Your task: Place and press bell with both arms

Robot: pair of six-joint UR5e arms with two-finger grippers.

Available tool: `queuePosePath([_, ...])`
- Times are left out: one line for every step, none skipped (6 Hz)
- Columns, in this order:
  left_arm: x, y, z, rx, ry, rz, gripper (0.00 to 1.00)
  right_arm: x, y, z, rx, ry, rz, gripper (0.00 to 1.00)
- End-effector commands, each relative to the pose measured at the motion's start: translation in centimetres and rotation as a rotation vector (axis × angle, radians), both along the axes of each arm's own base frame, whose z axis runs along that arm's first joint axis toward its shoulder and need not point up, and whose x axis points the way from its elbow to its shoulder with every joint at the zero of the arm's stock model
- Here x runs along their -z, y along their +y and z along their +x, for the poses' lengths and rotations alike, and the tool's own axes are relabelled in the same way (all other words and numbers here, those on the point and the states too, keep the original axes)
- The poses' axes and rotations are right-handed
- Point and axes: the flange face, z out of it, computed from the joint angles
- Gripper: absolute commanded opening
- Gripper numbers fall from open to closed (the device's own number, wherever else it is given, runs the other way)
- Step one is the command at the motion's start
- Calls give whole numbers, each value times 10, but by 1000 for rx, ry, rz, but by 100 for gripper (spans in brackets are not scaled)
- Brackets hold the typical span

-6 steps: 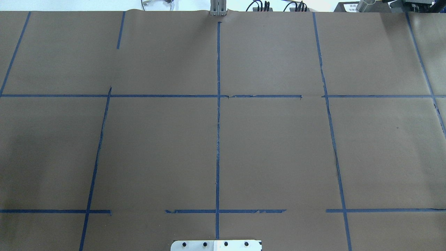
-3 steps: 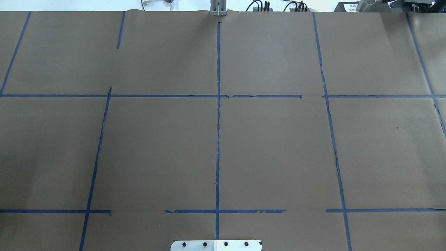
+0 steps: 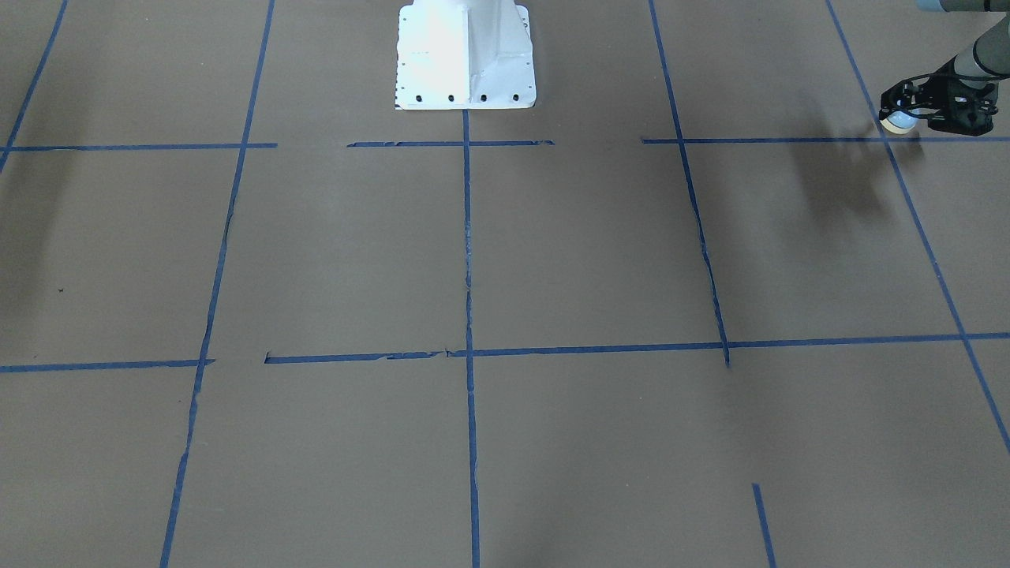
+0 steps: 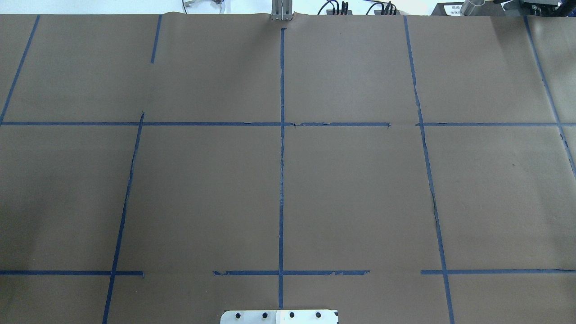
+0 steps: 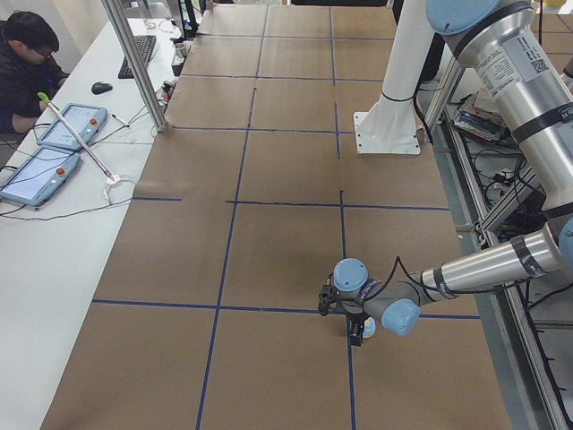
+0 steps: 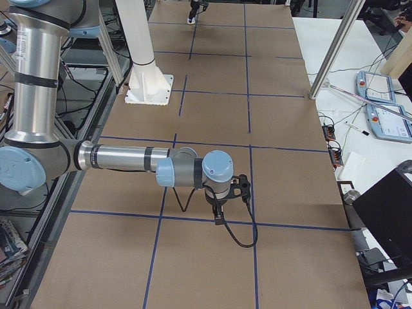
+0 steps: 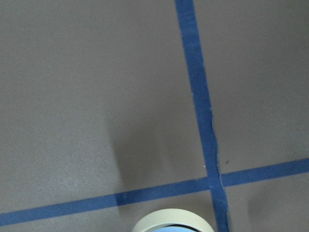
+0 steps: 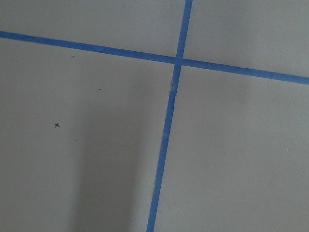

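The bell [image 3: 897, 121], light blue with a cream base, sits between the fingers of my left gripper [image 3: 909, 110] at the far right of the front-facing view, over a blue tape crossing. The gripper is open around it. The left wrist view shows only the bell's cream rim [image 7: 171, 216] at its bottom edge. In the exterior left view, the left gripper [image 5: 351, 315] points down with the bell [image 5: 368, 330] at its tip. My right gripper [image 6: 219, 217] shows only in the exterior right view, low over a tape line; I cannot tell whether it is open.
The brown table paper [image 4: 202, 189] carries a grid of blue tape lines. The white bolted pedestal [image 3: 465, 55] stands at the robot's edge. A metal post [image 5: 134, 63], tablets [image 5: 54, 152] and a seated operator [image 5: 22, 63] are at the side bench.
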Motion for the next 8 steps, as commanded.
queuePosePath([-1, 1, 1, -3, -2, -4, 52, 0, 0, 0, -1, 0, 0, 100])
queuePosePath([0, 1, 1, -3, 0, -1, 24, 0, 1, 0, -1, 0, -2, 100])
queuePosePath([5, -1, 2, -3, 15, 18, 8, 0, 0, 0, -2, 0, -1, 100])
queuePosePath([32, -10, 6, 9, 57, 57, 4, 0, 0, 0, -2, 0, -1, 100])
queuePosePath([69, -22, 8, 35, 98, 121, 2, 0, 0, 0, -3, -2, -2, 100])
queuePosePath([103, -51, -9, 153, 138, 187, 2, 0, 0, 0, -3, -2, -2, 100])
queuePosePath([133, -70, -17, 213, 168, 239, 1, 0, 0, 0, -3, -2, -4, 100])
queuePosePath([160, -89, -15, 248, 176, 249, 0, -1, 0, 0, -3, -2, -5, 100])
